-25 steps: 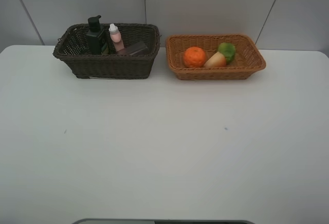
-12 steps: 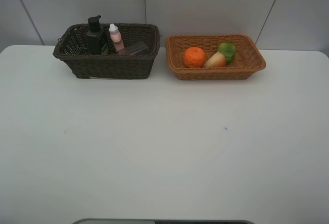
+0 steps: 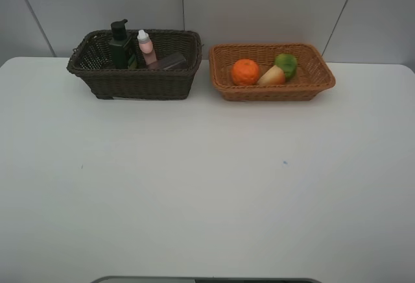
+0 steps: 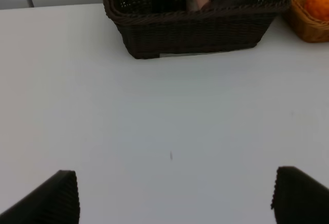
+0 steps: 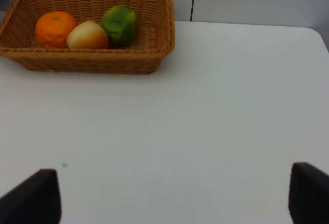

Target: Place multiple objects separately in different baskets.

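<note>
The white bench [image 3: 207, 185] carries two baskets side by side at its far edge. The dark brown basket [image 3: 136, 78] holds the dark green pump bottle [image 3: 119, 46] and the pink white-capped bottle [image 3: 146, 47], both upright, and a greyish thing, probably the purple cup [image 3: 172, 61] lying down. The light tan basket [image 3: 272, 85] holds the orange [image 3: 245, 72], the peach-like fruit [image 3: 272, 75] and the green citrus fruit [image 3: 286, 65]. The left claw [image 4: 175, 196] and the right claw [image 5: 175, 193] are both spread wide, empty, above bare bench.

Nothing differs between the earlier views and now; baskets [image 3: 133, 82], their contents and table look identical.
</note>
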Controlling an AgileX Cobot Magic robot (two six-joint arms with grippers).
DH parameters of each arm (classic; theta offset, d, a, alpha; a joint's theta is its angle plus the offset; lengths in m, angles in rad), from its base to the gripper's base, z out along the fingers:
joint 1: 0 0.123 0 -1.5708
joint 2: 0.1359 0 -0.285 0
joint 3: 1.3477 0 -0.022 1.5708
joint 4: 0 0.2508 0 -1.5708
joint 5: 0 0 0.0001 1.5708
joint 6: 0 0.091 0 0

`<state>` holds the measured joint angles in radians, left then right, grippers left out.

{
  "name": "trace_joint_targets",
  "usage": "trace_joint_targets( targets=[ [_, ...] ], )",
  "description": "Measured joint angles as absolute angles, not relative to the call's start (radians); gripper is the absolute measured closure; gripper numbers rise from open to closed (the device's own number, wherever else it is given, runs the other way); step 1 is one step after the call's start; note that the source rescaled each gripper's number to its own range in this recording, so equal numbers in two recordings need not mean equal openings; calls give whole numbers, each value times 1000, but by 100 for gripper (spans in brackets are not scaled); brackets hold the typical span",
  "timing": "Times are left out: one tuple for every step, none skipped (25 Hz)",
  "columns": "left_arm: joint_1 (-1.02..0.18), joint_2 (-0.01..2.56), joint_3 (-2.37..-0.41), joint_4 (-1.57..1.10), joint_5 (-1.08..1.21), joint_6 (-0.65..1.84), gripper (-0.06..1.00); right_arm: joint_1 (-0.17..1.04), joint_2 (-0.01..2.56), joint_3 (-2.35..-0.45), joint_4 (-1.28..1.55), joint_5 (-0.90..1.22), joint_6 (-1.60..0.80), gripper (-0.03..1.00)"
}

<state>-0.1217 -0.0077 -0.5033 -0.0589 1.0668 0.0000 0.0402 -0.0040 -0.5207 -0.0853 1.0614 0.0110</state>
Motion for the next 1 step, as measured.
trace_joint_targets(
  targets=[
    [-122,-8,-503,-59,1067,0,0,40,-4,-521,-85,1061,11,5]
  ],
)
